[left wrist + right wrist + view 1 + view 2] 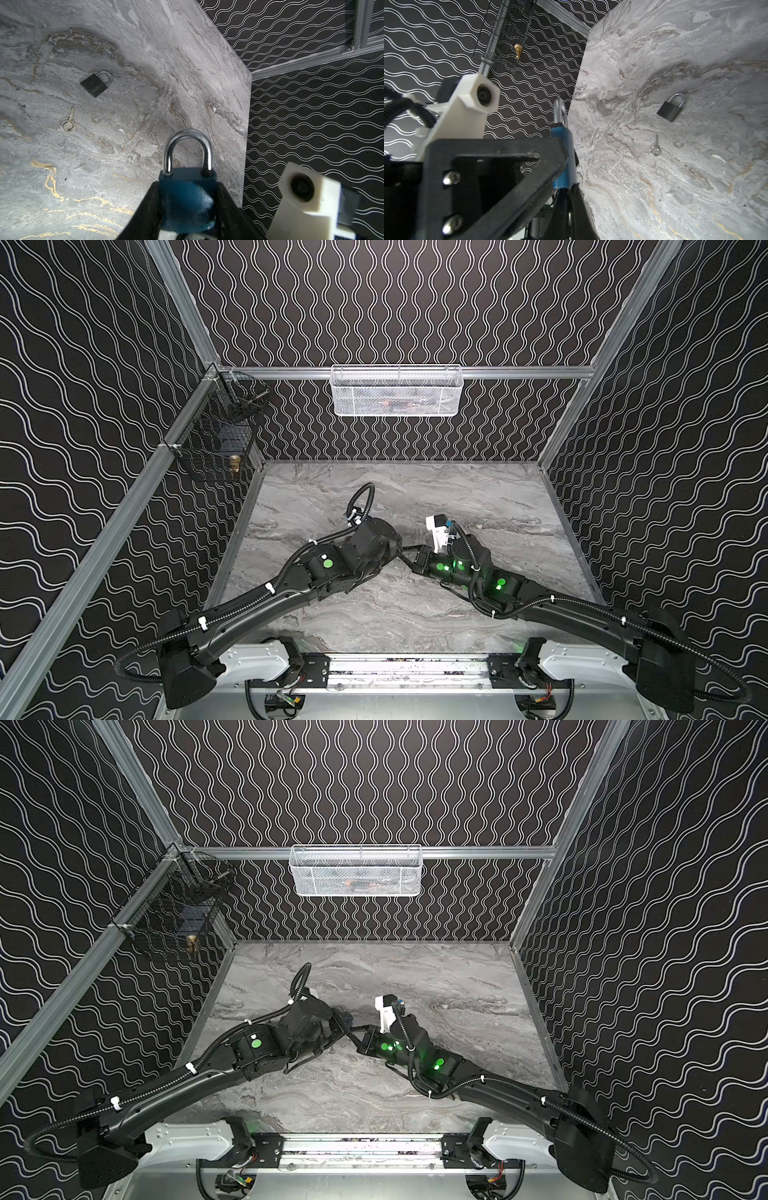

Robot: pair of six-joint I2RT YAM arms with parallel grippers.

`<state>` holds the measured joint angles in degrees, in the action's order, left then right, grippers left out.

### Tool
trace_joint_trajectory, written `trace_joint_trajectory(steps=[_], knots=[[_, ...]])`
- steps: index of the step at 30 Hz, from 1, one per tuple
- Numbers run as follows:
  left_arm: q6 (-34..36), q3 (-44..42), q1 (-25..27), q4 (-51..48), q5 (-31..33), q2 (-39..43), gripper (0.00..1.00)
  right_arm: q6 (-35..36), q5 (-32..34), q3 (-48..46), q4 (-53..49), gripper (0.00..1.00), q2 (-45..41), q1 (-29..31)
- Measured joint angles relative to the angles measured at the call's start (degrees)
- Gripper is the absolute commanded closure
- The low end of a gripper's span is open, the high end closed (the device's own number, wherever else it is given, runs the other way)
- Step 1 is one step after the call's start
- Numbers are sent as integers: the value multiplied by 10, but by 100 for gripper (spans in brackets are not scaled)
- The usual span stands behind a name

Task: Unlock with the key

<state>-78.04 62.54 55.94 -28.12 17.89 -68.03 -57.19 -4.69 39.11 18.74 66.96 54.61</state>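
Left gripper (188,184) clamped on the body of the blue padlock (187,207), one finger on each side, silver shackle (168,153) sticking out past the fingertips, held around mid-table between the two arms. Right gripper (571,190) fingers pressed together right at the padlock's bottom end, can't tell if anything is pinched between them. Black padlock (94,84) and a ringed key (69,122) lie flat on the marble table (124,52), near each other, apart from both grippers
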Motion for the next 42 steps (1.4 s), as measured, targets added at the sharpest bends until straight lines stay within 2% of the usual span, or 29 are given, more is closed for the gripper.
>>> trace_joint_trajectory(steps=[23, 42], knots=[[-17, -37, 6, 78, 13, 25, 100, -54, -34, -63, 181, 100, 10, -20], [-40, -39, 18, 118, 26, 23, 100, -94, -20, -70, 197, 100, -7, -27]])
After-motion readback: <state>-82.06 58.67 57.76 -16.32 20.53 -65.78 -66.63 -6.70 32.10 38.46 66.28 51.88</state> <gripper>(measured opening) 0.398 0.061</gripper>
